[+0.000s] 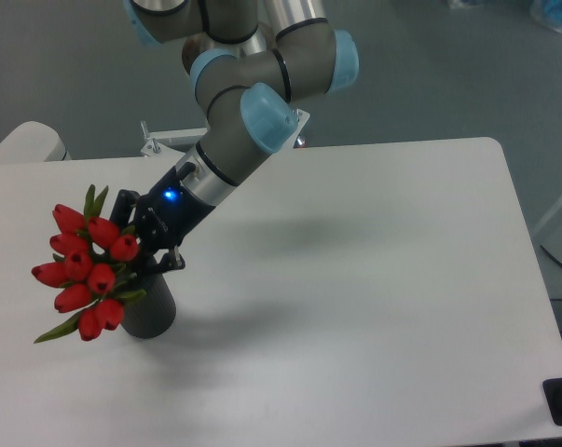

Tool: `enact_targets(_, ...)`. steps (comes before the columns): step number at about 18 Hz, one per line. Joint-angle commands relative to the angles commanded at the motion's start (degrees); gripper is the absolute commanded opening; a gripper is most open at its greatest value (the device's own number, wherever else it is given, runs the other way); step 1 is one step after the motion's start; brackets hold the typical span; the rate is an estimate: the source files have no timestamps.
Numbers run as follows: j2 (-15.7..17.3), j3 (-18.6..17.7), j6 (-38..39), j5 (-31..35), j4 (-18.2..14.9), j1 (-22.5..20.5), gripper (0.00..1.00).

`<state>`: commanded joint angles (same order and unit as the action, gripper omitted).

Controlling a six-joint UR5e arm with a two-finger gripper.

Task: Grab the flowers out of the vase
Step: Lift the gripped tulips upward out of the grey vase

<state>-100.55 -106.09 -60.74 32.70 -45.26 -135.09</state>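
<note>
The flowers, a bunch of red tulip buds with green leaves, lean out to the left over the vase, a dark grey cylinder standing on the white table. Their stems run down toward the vase mouth and are mostly hidden by my gripper. The black gripper comes in from the upper right, just above the vase rim, and is shut on the stems right behind the buds. A blue light glows on its wrist.
The white table stretches to the right and front. A metal bracket is mounted at the table's back edge behind the arm. A second white surface sits at the far left.
</note>
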Motion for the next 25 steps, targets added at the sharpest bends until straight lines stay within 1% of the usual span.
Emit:
enact_targets(7,0.71,3.08,5.8,-0.09,0.09,-0.18,0.33)
enact_targets(12,3.78,3.69,8.53,-0.26,0.0,-0.35,0.33)
enact_targets(15,5.27,4.13,10.28,-1.76,0.0,-0.97,0.33)
enact_targets(18,5.28,6.33,11.87,-1.93,0.0,-1.41,0.33)
enact_targets(21,5.45,7.73,13.89,-1.93,0.0,-1.76,0.33)
enact_targets(25,5.45,11.42,16.79,-1.85,-0.09,-2.81,0.33)
